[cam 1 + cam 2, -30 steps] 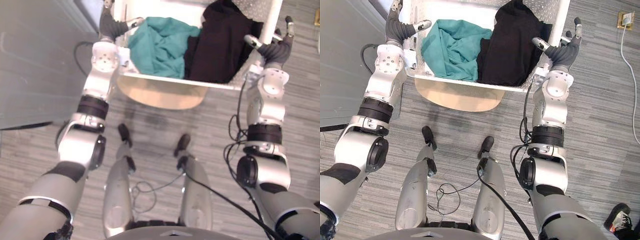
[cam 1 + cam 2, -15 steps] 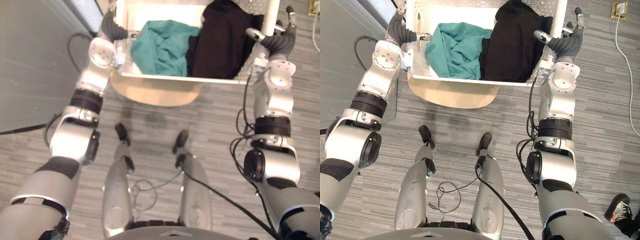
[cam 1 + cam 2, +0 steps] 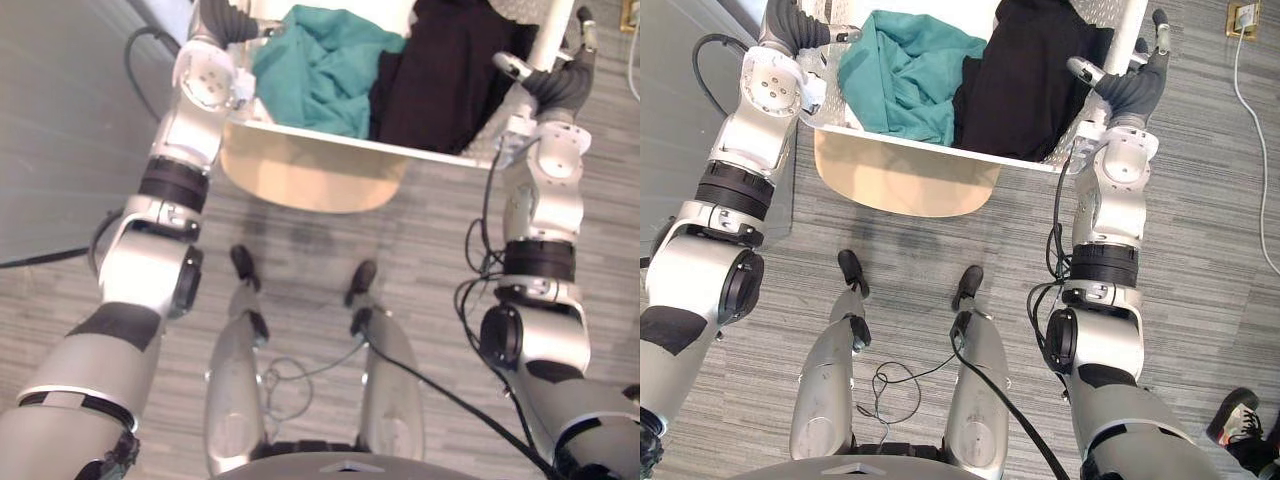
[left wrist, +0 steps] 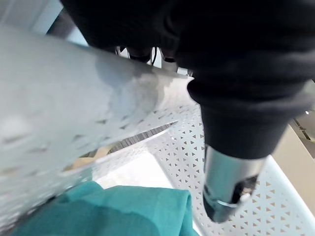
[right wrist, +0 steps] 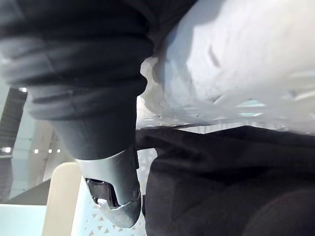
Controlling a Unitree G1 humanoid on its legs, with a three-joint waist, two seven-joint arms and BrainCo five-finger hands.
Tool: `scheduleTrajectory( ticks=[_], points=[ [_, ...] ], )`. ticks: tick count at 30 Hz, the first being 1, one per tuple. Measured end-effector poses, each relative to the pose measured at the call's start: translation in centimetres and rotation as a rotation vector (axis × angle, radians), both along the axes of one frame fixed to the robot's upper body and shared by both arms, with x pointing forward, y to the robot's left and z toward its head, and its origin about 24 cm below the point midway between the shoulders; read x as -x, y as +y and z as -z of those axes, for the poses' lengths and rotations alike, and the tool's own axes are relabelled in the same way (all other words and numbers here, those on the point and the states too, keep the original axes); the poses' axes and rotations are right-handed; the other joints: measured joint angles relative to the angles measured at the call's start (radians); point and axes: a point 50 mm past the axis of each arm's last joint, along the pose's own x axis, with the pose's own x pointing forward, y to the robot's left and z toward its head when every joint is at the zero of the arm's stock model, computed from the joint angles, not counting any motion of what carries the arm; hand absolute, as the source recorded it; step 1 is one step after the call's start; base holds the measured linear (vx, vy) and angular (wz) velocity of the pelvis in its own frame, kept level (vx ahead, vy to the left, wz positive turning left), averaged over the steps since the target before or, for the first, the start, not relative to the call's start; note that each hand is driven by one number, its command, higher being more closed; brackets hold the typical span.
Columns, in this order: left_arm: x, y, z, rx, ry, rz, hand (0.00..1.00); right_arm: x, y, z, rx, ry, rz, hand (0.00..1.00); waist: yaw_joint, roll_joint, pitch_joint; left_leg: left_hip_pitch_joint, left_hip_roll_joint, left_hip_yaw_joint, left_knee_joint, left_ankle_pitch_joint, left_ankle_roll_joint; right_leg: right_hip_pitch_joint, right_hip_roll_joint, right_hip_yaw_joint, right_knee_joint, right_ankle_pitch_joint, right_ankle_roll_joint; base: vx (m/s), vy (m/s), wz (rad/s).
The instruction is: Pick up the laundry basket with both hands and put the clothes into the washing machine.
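"Where's the laundry basket from where you stand?"

"Out in front of the robot, between its two arms. It's white, with small holes all over the walls."

"And the clothes?"

"Both are inside it. A teal cloth is bunched up on the robot's left side. A black cloth is heaped on the right, touching the teal one and lying up against the right wall."

"Has it actually got hold of the basket?"

"It has a hand on each side, but both are open. The left robot hand is at the left wall. Its thumb is hooked over the rim just beside the teal cloth, so the wall sits between thumb and hand. I can't see its fingers on the outside. The right robot hand is at the right wall the same way, with the thumb inside by the black cloth and the fingers straight up the outside."

"What's under it?"

"A tan rounded panel shows below the near rim, but I can't tell if the basket touches it. Around it is grey striped floor. A person's shoe is off to the robot's right. There's also a wall socket beyond the right hand, with a white cable trailing from it."
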Motion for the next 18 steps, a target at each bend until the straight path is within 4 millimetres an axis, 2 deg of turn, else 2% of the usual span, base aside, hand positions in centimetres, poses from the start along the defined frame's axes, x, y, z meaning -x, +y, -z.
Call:
scheduleTrajectory(
  ticks=[7, 18],
  points=[
    [0.2, -0.3, -0.5, -0.002, -0.009, 0.002, 0.0, 0.1, -0.1, 0.4, 0.0, 0.01, 0.004, 0.0, 0.007, 0.0, 0.0, -0.002, 0.0, -0.004, 0.004, 0.0, 0.0, 0.0, -0.003, -0.003, 0.008, 0.0, 0.0, 0.01, -0.063, 0.02],
    [0.0, 1.3, 0.5, 0.09, -0.001, -0.053, 0.0, -0.1, 0.1, 0.6, 0.038, 0.036, 0.024, 0.0, 0.021, -0.002, 0.005, -0.006, 0.0, -0.005, 0.004, 0.0, 0.001, 0.0, -0.004, -0.007, 0.01, -0.001, 0.0, 0.0, -0.014, 0.0]
  ],
)
